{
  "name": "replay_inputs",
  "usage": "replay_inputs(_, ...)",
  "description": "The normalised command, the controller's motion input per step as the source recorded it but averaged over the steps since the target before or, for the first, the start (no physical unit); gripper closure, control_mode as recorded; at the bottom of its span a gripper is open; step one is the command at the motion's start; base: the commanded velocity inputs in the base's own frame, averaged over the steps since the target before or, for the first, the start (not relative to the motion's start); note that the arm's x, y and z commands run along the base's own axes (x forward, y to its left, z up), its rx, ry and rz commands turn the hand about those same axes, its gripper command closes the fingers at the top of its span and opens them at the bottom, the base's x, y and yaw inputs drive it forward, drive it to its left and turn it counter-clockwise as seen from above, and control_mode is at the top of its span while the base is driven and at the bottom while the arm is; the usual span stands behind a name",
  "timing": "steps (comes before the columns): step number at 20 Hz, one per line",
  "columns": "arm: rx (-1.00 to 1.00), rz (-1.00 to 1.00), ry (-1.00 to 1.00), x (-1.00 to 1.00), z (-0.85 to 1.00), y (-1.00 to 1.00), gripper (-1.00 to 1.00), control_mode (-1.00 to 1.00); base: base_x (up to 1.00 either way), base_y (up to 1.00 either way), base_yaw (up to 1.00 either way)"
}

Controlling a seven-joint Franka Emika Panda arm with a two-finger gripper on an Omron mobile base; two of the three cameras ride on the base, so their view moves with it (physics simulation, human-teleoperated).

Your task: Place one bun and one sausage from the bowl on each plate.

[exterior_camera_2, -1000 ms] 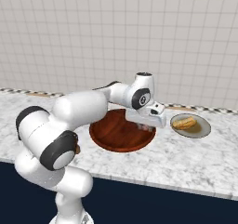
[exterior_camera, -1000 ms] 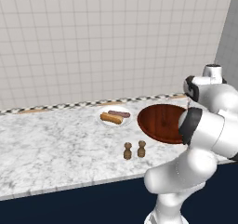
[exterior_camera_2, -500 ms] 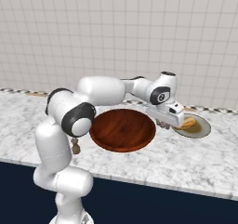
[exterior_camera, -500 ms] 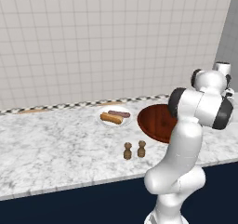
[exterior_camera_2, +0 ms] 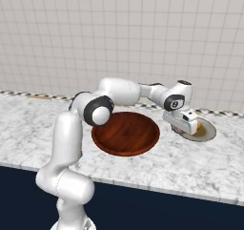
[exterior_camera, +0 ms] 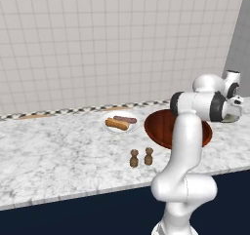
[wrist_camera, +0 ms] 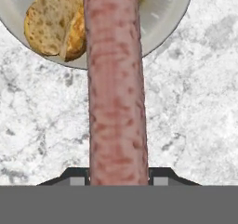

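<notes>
A: What's the setting?

B: A kitchen wall of pale square tiles behind a grey-veined marble worktop [exterior_camera: 53, 156], with a dark blue cabinet front below it.

A: And the claw?

B: The claw [wrist_camera: 118, 174] is clamped on a pink sausage [wrist_camera: 116, 79]. In the hand view the sausage runs lengthwise up from between the two dark fingertips [wrist_camera: 76, 177], which sit tight against its sides, so the jaws stand only as far apart as the sausage is thick. In the right base view the claw [exterior_camera_2: 187, 127] hangs over the left edge of the right-hand plate [exterior_camera_2: 208, 133].

A: What is on that plate?

B: A split bun [wrist_camera: 56, 21], cut face up, on the white plate [wrist_camera: 165, 18]. The far end of the sausage reaches over the plate's rim, beside the bun; whether it touches the plate I cannot tell.

A: Where is the bowl?

B: The reddish-brown bowl [exterior_camera_2: 126, 133] sits on the worktop just left of that plate.

A: Anything else?

B: In the left base view, a second white plate [exterior_camera: 110, 128] left of the bowl [exterior_camera: 161, 127] carries a bun [exterior_camera: 117, 124] and a sausage [exterior_camera: 125, 119] side by side. Two small brown shakers [exterior_camera: 141, 157] stand nearer the front edge.
</notes>
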Motion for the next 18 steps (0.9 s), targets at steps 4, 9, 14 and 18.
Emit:
replay_inputs(4, 0.00, -0.01, 0.07, 0.14, 0.00, -0.30, 1.00, -1.00, 0.00, 0.00, 0.00)
replay_inputs(9, -0.01, 0.00, 0.04, 0.32, -0.36, -0.14, 1.00, -1.00, 0.00, 0.00, 0.00)
replay_inputs(14, 0.00, 0.00, -0.02, 0.05, -0.36, -0.16, 1.00, -1.00, 0.00, 0.00, 0.00)
replay_inputs(18, 0.00, 0.00, 0.00, 0.25, -0.21, -0.01, 1.00, -1.00, 0.00, 0.00, 0.00)
